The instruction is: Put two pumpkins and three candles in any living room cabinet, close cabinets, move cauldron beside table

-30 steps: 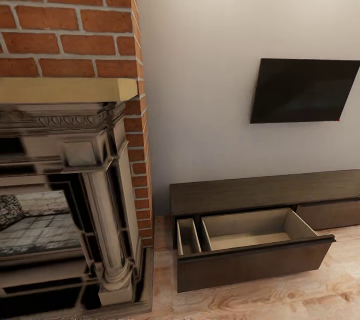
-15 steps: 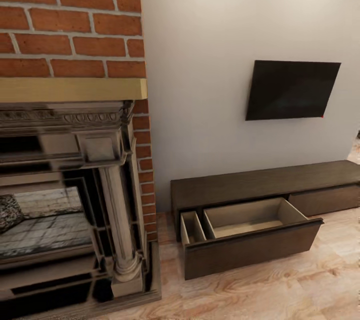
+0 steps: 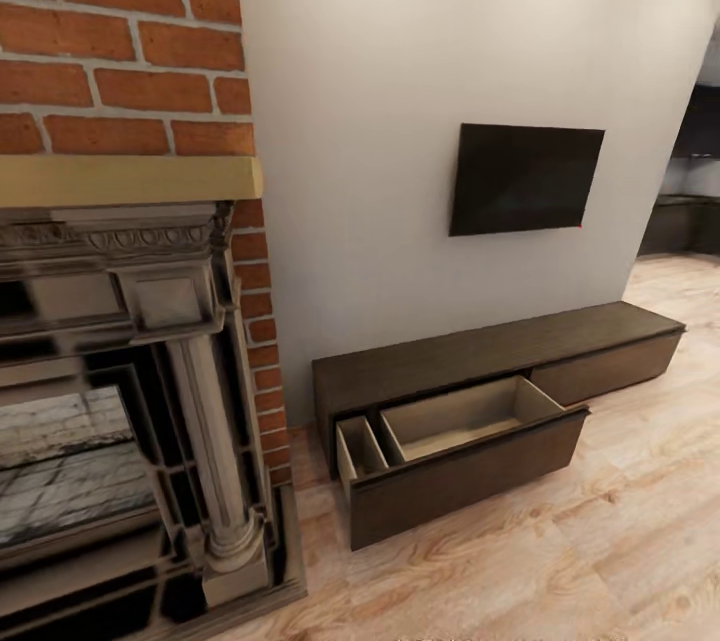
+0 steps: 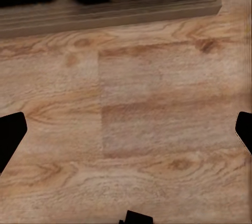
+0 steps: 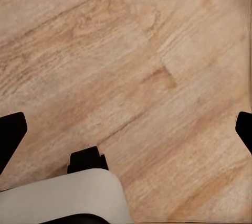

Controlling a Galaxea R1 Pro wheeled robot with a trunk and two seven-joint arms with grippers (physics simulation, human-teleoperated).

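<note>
Both the left pincer (image 4: 126, 129) and right pincer (image 5: 126, 129) hang wide open and empty over the plank floor (image 3: 600, 541), likely stowed for travel. Ahead, the cabinet (image 3: 480, 361) sits against the far wall beneath the TV (image 3: 525, 179), right of the brick fireplace (image 3: 120, 321). Its drawer (image 3: 465, 471) stands pulled out and bare, presumably ready for pumpkins and candles.

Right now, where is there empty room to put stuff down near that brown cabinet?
The open drawer of the cabinet has two bare tan compartments: a wide one and a narrow one beside it, nearer the fireplace. The cabinet's long top under the TV looks bare too, and so is the wood floor in front. Nowhere looks crowded.
</note>
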